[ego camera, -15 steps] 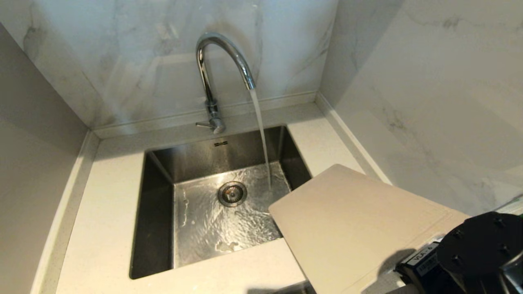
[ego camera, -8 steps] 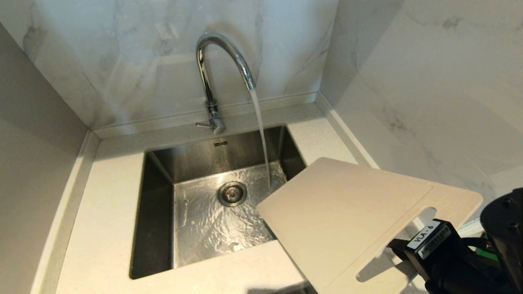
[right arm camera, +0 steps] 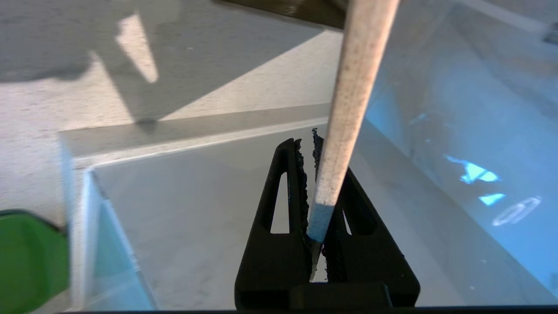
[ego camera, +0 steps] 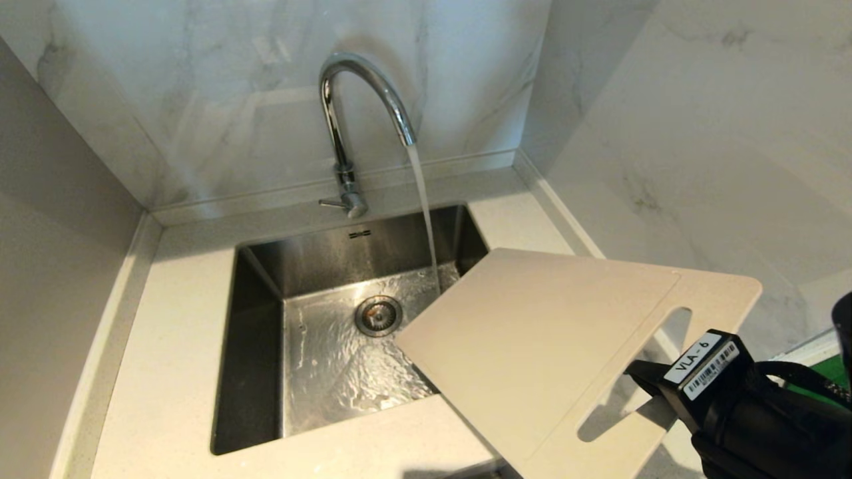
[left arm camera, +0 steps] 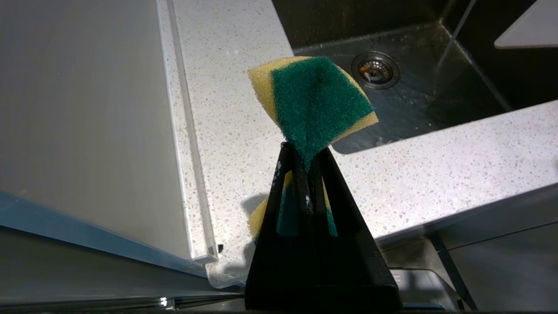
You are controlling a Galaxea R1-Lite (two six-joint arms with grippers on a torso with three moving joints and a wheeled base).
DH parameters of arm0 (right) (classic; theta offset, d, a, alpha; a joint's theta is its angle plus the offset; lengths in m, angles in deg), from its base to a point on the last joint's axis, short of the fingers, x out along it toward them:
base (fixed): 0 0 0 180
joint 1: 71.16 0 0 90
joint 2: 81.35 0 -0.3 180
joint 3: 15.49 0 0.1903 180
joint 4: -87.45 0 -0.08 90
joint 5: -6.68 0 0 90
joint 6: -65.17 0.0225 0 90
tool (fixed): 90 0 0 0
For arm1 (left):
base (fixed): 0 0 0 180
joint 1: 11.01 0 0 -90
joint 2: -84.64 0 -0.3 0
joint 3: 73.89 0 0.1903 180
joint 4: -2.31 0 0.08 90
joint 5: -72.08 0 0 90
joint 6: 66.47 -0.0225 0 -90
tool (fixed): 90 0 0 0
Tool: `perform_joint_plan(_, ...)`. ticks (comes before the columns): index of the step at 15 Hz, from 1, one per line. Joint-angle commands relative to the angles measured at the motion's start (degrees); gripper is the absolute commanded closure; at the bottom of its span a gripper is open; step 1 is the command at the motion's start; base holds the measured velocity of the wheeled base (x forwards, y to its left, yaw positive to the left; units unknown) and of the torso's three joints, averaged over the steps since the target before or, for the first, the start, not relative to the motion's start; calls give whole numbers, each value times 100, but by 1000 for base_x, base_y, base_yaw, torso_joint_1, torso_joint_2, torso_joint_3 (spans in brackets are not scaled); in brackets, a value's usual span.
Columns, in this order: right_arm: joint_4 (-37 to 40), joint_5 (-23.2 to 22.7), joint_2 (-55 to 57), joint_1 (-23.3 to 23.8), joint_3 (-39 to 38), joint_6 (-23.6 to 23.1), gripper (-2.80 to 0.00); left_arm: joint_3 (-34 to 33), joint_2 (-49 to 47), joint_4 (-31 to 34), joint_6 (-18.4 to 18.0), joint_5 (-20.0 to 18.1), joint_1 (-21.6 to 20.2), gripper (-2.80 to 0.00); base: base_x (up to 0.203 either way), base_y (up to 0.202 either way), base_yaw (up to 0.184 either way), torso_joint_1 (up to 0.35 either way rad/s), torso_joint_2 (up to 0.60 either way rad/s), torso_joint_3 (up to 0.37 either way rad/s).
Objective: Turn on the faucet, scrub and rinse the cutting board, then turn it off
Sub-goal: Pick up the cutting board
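Item 1, my right claw [right arm camera: 314, 174]: clenched on the cutting board [ego camera: 532, 346] at its slotted handle end; board carried off the desk [ego camera: 166, 372], tilted, reaching out from the claw toward the sink [ego camera: 259, 319]; far corner hangs over the basin, near the stream but not under it, as far as I can tell.

Item 2, my left claw [left arm camera: 305, 174]: clamped on the sponge [left arm camera: 314, 98], green scrub face showing, yellow behind; held over the desk on the sink's other side, well apart from the board; idle.

Item 3, faucet [ego camera: 353, 113]: on; water [ego camera: 426, 219] falls from the spout into the basin beyond the board's far corner; drain [ego camera: 378, 315] awash; side lever [ego camera: 331, 203] at the base.

Step in hand, my est.: tap-on done; bringing board to water; scrub and rinse not yet begun; shut-off last.

Next move needs: push board further out from right claw so flat face meets stream; keep it sloped so runoff drains to basin, not desk; hold grip tight, wet plastic prob. slick; then bring sponge across w/ left claw.
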Motion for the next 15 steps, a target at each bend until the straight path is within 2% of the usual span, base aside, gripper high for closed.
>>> perform_joint_plan(1, -35, -93, 6, 5, 21, -87, 0, 5, 1, -1, 2, 2, -1, 0, 0, 0, 0, 0, 0, 0)
perform_joint_plan(6, 11, -789, 203, 44, 248, -187, 0, -4, 1, -1, 2, 7, -1, 0, 0, 0, 0, 0, 0, 0)
perform_joint_plan(9, 195, -1261, 212, 426, 444, -701, 0, 5, 1, -1, 2, 2, -1, 0, 0, 0, 0, 0, 0, 0)
perform_joint_plan(11, 226, -1645, 246, 828, 599, -1336, 0, 2, 1, -1, 2, 2, -1, 0, 0, 0, 0, 0, 0, 0)
perform_joint_plan(15, 205, -2411, 339, 1579, 741, -2288, 0, 0, 1, -1, 2, 2, -1, 0, 0, 0, 0, 0, 0, 0)
